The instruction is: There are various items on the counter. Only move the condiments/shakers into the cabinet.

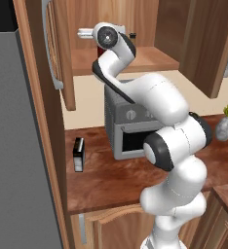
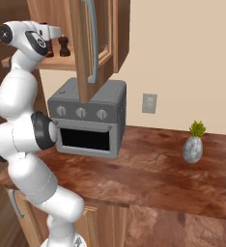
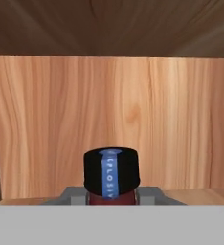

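My gripper (image 3: 112,194) is shut on the red sauce bottle (image 3: 111,173), whose black cap with a blue label stands upright between the grey fingertips (image 3: 73,195). In the left base view the gripper (image 1: 101,48) reaches into the open cabinet (image 1: 150,61) just above its wooden shelf, with the bottle (image 1: 100,50) under the hand. From the right, the bottle (image 2: 49,48) hangs at the shelf (image 2: 18,61), beside the dark brown pepper mill (image 2: 63,46), which stands on the shelf. The mill's top (image 1: 132,35) peeks out behind the arm. The cabinet's light wooden back wall (image 3: 112,119) lies straight ahead.
A black-and-white box (image 1: 78,154) lies on the counter (image 1: 106,180) left of the grey toaster oven (image 1: 130,131). A cabinet door with a long grey handle (image 2: 91,43) stands open above the oven (image 2: 88,120). A small potted plant (image 2: 193,147) stands far right. A grey fridge side (image 1: 13,146) bounds the left.
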Controlling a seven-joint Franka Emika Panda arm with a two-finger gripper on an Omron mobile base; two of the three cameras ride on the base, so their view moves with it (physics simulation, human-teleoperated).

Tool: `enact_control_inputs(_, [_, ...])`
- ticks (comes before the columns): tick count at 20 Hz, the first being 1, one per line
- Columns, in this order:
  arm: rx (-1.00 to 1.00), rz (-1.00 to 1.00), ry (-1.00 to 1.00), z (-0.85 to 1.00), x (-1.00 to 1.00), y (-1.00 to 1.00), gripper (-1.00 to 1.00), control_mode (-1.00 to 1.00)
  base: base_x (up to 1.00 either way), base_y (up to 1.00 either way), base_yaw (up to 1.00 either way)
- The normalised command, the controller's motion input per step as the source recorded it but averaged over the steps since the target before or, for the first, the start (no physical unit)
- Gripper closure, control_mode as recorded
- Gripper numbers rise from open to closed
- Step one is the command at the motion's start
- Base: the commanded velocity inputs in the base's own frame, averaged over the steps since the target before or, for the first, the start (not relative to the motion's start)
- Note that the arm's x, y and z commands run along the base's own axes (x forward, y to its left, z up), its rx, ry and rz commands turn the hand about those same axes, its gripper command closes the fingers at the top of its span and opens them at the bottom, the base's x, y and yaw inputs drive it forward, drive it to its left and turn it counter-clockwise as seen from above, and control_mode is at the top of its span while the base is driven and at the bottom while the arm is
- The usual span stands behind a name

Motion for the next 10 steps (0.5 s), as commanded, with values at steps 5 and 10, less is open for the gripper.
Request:
enact_control_inputs(5, [-0.05, 0.00, 0.04, -0.29, 0.01, 0.00, 1.00, -1.00, 0.00, 0.00, 0.00])
enact_control_inputs(10, [0.00, 0.00, 0.01, -0.01, 0.00, 0.00, -1.00, -1.00, 0.00, 0.00, 0.00])
